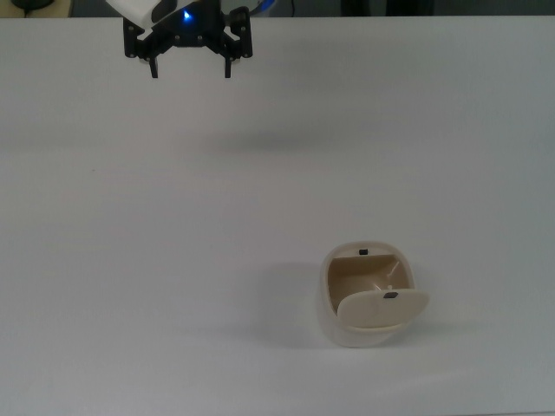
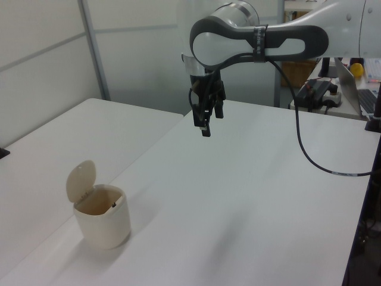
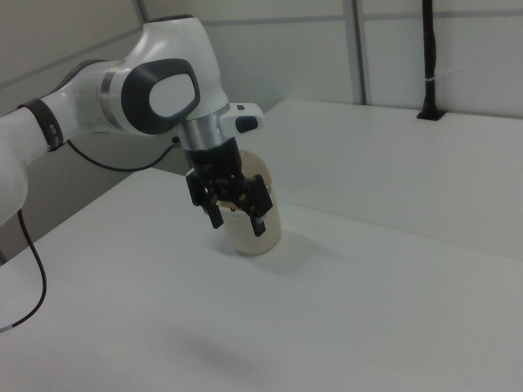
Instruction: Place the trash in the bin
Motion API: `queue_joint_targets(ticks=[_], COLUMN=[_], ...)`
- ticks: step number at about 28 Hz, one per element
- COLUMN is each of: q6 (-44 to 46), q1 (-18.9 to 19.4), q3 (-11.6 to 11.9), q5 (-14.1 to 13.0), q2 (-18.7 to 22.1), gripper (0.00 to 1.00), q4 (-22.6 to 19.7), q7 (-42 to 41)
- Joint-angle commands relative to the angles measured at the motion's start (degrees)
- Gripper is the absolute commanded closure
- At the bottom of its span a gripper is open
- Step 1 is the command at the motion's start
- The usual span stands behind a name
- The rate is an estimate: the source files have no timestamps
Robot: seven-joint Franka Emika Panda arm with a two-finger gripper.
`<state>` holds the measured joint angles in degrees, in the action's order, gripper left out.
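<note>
1. You see no crumpled paper trash in any view: not on the desk, not between the gripper fingers. I cannot tell whether it lies inside the bin; judged from that alone, the drop is probably done.
2. The small rounded cream plastic bin stands upright on the desk with its swinging flap lid tipped open, showing a smooth tan inside with a small dark mark at the rim. In the left view the bin sits near the front, its flap raised on the left view's left.
3. The black two-finger gripper hangs in the air with its fingers spread apart and nothing between them, well apart from the bin, near the top view's upper edge. The left view shows the gripper high above the desk.
4. The matte white desk is flat and plain, with a soft shadow under the arm.
</note>
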<state>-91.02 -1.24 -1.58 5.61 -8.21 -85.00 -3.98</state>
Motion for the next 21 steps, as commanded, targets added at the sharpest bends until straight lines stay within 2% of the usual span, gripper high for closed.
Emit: queue_joint_targets(ticks=[1,21], q6=[0.6,0.6], q1=[-0.3,-1.2], q3=[0.5,0.6], q5=[-1.5,-2.2], q2=[1.8,1.7], gripper=[0.0,0.0], q4=[-1.9,-1.7], q7=[-1.5,-1.5])
